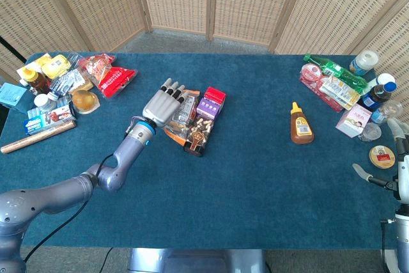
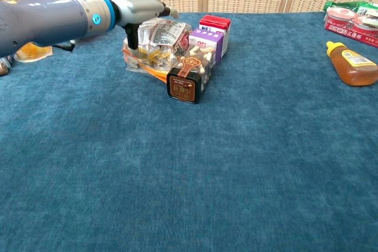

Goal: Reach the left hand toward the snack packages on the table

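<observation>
We judge reach nearly done: left hand (image 1: pixel 163 103), fingers spread, empty, hovers over clear snack bag (image 2: pixel 158 41) at cluster's left; contact unclear. Right hand (image 1: pixel 401 172) far right, state indiscernible.

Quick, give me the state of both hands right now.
Left hand: open, fingers stretched flat over the clear snack pack, holding nothing.
Right hand: only partly in view at the table edge; cannot tell.

Left hand (image 2: pixel 139 9) flat over the clear snack bag (image 2: pixel 155 45), thumb pointing down at the bag's near-left edge. Dark nut box (image 2: pixel 188 78) at the bag's 5 o'clock, purple carton (image 2: pixel 205 43) at its 3 o'clock. Honey bottle (image 2: pixel 352 64) lies well apart on the blue desk (image 2: pixel 236 175).
</observation>
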Controlling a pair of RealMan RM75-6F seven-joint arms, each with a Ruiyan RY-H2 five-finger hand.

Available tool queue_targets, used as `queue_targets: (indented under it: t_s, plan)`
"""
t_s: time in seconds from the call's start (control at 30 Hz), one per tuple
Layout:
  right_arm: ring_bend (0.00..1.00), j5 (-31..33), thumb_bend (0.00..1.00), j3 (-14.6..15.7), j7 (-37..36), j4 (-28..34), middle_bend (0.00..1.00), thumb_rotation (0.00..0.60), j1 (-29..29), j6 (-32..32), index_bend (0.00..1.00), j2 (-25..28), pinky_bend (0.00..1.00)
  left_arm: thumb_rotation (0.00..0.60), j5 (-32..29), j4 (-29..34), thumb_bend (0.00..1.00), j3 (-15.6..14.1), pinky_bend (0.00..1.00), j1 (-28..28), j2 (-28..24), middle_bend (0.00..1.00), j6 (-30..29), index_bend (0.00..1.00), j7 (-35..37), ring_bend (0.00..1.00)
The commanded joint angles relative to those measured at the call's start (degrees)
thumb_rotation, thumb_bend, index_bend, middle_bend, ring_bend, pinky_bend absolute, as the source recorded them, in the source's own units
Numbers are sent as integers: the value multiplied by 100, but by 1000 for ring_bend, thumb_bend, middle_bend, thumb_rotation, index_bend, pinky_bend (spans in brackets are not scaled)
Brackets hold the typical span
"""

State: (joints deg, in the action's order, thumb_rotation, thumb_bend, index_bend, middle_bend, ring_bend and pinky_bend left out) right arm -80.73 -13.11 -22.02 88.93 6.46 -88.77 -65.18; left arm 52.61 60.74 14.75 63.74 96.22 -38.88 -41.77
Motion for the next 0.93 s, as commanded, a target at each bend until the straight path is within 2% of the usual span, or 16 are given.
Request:
queue_targets:
  t_s: [0.03, 0.07, 0.13, 0.17, 0.2, 0.3, 0.47, 0.8, 0.93]
  plan:
    - [0, -33, 0, 1, -27, 15, 0, 600, -12, -30, 0, 14, 0, 600, -51, -5, 218, -40, 643, 51, 76, 165, -31, 208, 102, 299]
    - [0, -45, 0, 2, -37, 22, 0, 600, -15, -39, 0, 19, 0, 600, -28, 18, 220, -52, 823, 47, 81, 363, -87, 382, 125, 537]
    - [0, -66, 0, 6, -52, 36, 0, 600, -22, -55, 0, 30, 0, 600, 75, 96, 241, -88, 985, 29, 56, 751, -229, 672, 179, 873]
    - [0, -75, 0, 8, -56, 41, 0, 600, -26, -61, 0, 34, 0, 600, 121, 142, 262, -103, 1000, 15, 32, 878, -297, 765, 201, 961]
    - [0, -84, 0, 9, -61, 48, 0, 600, -29, -69, 0, 36, 0, 600, 169, 223, 286, -117, 1000, -9, -14, 954, -385, 804, 225, 999]
    - [0, -97, 0, 18, -54, 67, 0, 600, -33, -71, 0, 43, 0, 600, 241, 492, 306, -151, 1000, -73, -210, 999, -584, 813, 211, 1000]
    - [0, -117, 0, 24, -30, 88, 0, 600, -35, -81, 0, 48, 0, 600, 204, 1106, 310, -139, 1000, -217, -691, 1000, -936, 818, 111, 1000]
    - [0, -184, 0, 52, 133, 154, 0, 600, -33, -119, 0, 35, 0, 600, 262, 2802, 308, 30, 1000, -536, -2101, 996, -1773, 817, -159, 1000]
    - [0, -251, 0, 78, 202, 207, 0, 600, -39, -162, 0, 25, 0, 600, 232, 3190, 308, 33, 1000, -583, -2386, 989, -1893, 817, -233, 1000]
